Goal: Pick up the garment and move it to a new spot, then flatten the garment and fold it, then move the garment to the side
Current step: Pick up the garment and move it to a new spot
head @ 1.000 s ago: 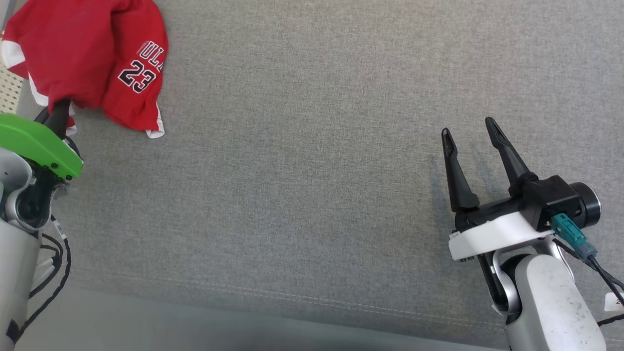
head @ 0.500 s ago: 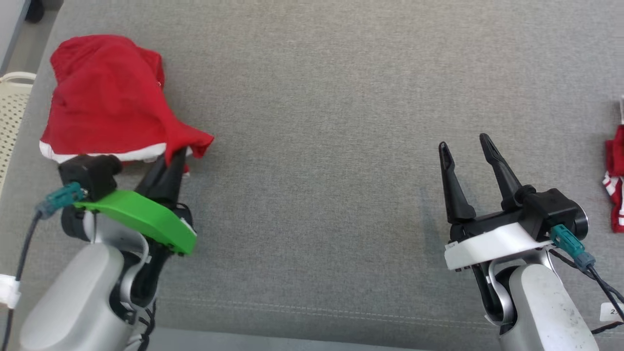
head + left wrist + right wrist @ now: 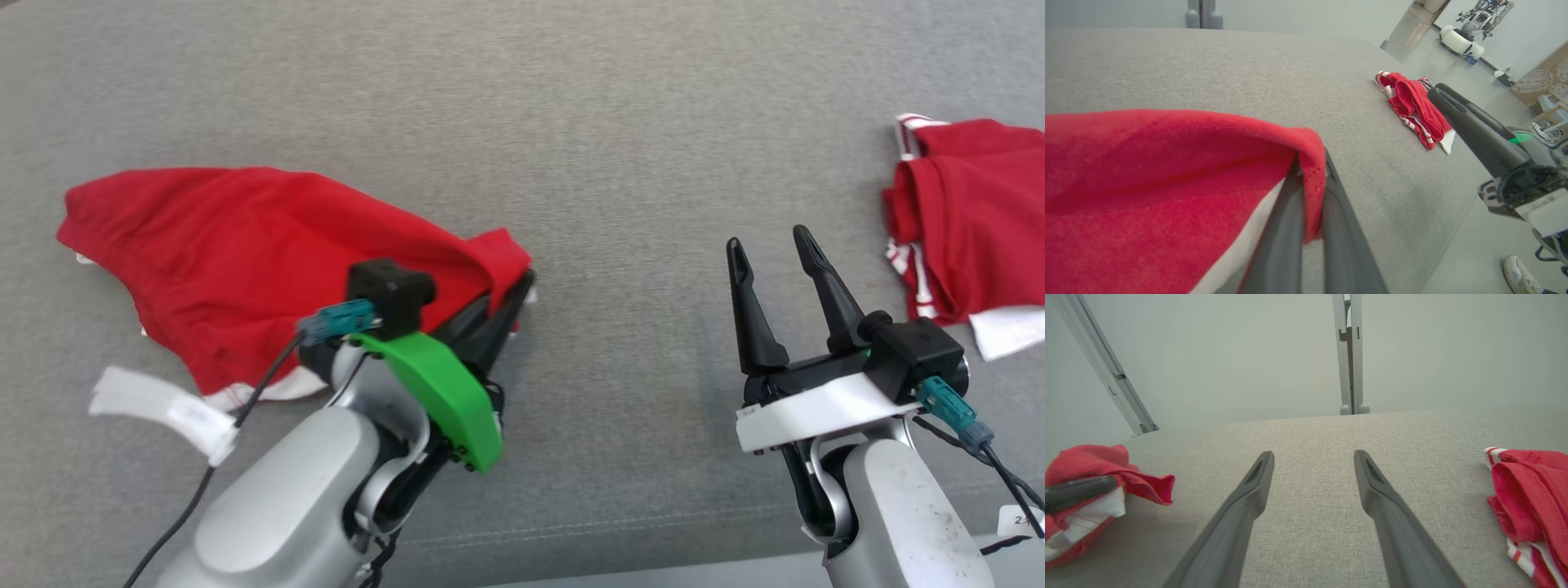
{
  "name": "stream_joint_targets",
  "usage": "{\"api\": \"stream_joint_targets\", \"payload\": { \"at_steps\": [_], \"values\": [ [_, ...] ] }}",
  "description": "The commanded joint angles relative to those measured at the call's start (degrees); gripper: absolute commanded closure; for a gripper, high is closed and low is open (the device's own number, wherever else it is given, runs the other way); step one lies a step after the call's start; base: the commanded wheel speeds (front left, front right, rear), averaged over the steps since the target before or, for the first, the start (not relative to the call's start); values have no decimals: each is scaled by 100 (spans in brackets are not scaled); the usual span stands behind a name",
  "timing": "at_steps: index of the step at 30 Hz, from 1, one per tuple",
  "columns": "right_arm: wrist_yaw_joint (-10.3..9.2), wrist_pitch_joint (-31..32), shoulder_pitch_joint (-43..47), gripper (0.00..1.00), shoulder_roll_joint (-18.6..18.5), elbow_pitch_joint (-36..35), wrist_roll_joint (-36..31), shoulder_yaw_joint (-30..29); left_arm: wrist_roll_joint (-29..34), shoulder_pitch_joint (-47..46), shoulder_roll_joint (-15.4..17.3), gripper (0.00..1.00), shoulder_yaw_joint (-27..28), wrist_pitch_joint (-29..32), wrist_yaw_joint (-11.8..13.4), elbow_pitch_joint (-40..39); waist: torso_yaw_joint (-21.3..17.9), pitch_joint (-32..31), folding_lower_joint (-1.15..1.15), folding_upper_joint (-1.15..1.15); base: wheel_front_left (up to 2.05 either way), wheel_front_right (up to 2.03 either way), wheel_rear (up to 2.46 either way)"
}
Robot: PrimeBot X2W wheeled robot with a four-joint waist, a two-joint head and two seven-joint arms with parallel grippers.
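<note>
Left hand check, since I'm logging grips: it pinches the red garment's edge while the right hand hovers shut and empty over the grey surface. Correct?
No. The right hand is open, not shut; the right wrist view shows it spread wide with nothing held. The left hand does pinch the red garment by its edge, over the grey surface.

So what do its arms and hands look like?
Silver-grey rounded forearms. The left gripper has a green wrist plate, the right gripper a white plate. Each has two long, dark, tapering fingers, a black camera box and a teal plug on black cable.
</note>
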Motion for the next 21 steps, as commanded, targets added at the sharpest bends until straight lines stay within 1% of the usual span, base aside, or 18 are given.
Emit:
{"api": "stream_joint_targets", "payload": {
  "at_steps": [1, 8, 9, 15, 20, 21],
  "values": [
    [-5, -54, -56, 0, -15, 23, 52, -14, 102, -170, -97, 100, -103, 61, -77, 90, -460, 114, 0, 0, 0, 0, 0],
    [-5, -100, -133, 0, -13, 105, 216, 96, 174, -625, -586, 100, -427, 213, -331, 698, -1154, 311, 0, 0, 0, 0, 0],
    [-5, -100, -133, 0, -13, 105, 216, 96, 174, -625, -586, 100, -427, 213, -331, 698, -1154, 311, 0, 0, 0, 0, 0],
    [-5, -101, -99, 0, -11, 40, 331, 84, 208, -835, -871, 100, -723, 349, -560, 1199, -1548, 469, 0, 0, 0, 0, 0],
    [-5, -100, -72, 0, -11, -27, 415, 96, 158, -936, -1019, 100, -831, 293, -666, 1691, -1708, 552, 0, 0, 0, 0, 0],
    [-5, -100, -64, 0, -11, -33, 418, 100, 130, -940, -1050, 68, -842, 287, -677, 1787, -1719, 556, 0, 0, 0, 0, 0]
  ]
}}
